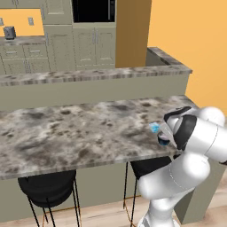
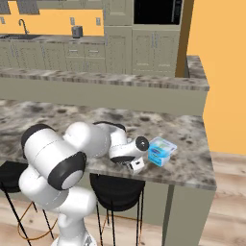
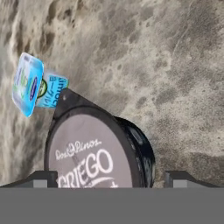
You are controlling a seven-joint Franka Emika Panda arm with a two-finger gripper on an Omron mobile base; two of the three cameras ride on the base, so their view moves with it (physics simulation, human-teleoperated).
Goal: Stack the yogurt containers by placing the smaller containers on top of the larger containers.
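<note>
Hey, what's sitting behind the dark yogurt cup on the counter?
Beyond the dark cup in the hand view stands a light-blue tub on the marbled counter. Its lower edge is hidden by the cup's lid; whether they touch is unclear.

We see a dark round yogurt cup (image 3: 100,151) with a pale lavender lid lettered "GRIEGO", low in the hand view, and at its ten o'clock a light-blue yogurt tub (image 3: 37,85) standing upright on the marbled counter.
</note>
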